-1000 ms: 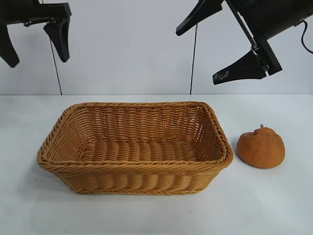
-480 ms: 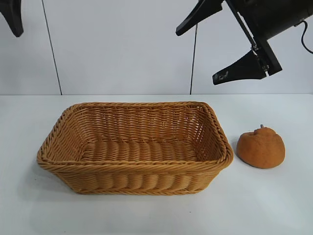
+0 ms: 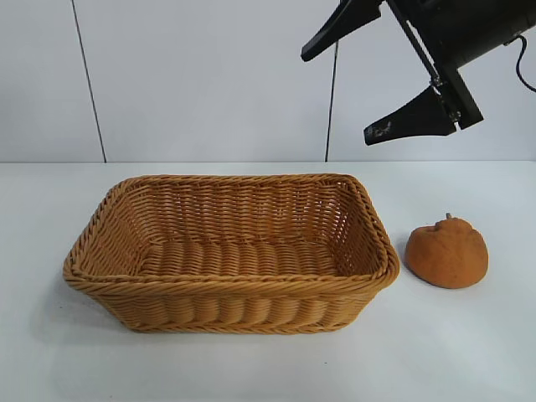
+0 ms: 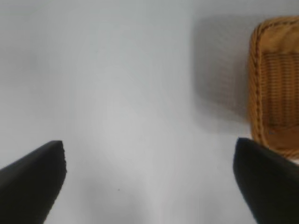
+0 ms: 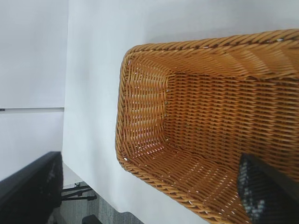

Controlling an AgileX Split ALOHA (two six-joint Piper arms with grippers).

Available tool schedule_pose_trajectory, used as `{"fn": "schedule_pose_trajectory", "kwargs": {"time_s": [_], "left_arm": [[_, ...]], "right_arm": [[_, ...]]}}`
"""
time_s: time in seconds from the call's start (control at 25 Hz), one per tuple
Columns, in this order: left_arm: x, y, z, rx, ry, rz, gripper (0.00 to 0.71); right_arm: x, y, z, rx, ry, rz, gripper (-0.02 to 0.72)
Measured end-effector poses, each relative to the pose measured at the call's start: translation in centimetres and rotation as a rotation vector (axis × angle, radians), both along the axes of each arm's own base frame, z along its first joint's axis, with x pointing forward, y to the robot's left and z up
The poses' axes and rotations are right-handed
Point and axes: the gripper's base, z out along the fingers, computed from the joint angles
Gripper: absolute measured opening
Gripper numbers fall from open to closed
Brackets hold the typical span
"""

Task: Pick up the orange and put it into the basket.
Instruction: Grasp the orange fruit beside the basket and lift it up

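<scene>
Above the table's right half, the right gripper [image 3: 381, 79] is held high, angled down toward the basket, jaws spread wide with nothing between them. Its fingertips [image 5: 261, 193] frame the wicker interior in the right wrist view, so it is judged to be lined up on the basket rather than on the fruit (a reach toward the orange is not yet begun).

The left gripper [image 4: 149, 179] is seen only in its own wrist view; jaws are likewise wide apart and empty, over bare table [image 4: 121, 93] with one end of the basket at the edge of that view. It is out of the exterior view, so it is read as still moving clear of the work area.

The orange [image 3: 447, 252] is set on the table just beside the basket's right end, apart from the rim, stem nub up, untouched. It lies below the right gripper, which makes that arm the likely one for the pick.

The basket [image 3: 230, 289] is placed mid-table, long side to the exterior camera, nothing inside. A short carry to the left from the orange would be enough for the drop.

No brand, label or writing is readable on any item.
</scene>
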Motion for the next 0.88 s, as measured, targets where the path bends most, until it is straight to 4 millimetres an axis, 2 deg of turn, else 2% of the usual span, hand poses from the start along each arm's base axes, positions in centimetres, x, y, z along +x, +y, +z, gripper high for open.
{"fn": "schedule_pose_trajectory", "kwargs": {"time_s": [0.2,0.44,0.64,0.88], "left_arm": [[-6.7,0.2,-2.6,-0.001,0.017,0.003,0.693],[-13.6,0.3,-7.3,-0.005,0.000,0.003,0.693],[-16.8,0.4,-9.6,-0.015,-0.173,0.000,0.690],[-19.2,0.3,-8.9,-0.036,-0.370,-0.005,0.673]], "right_arm": [[0.0,0.0,0.0,0.000,0.000,0.000,0.694],[0.0,0.0,0.0,0.000,0.000,0.000,0.694],[0.2,0.0,0.5,-0.004,-0.018,0.007,0.694],[1.0,-0.3,2.3,-0.086,-0.060,0.014,0.694]]}}
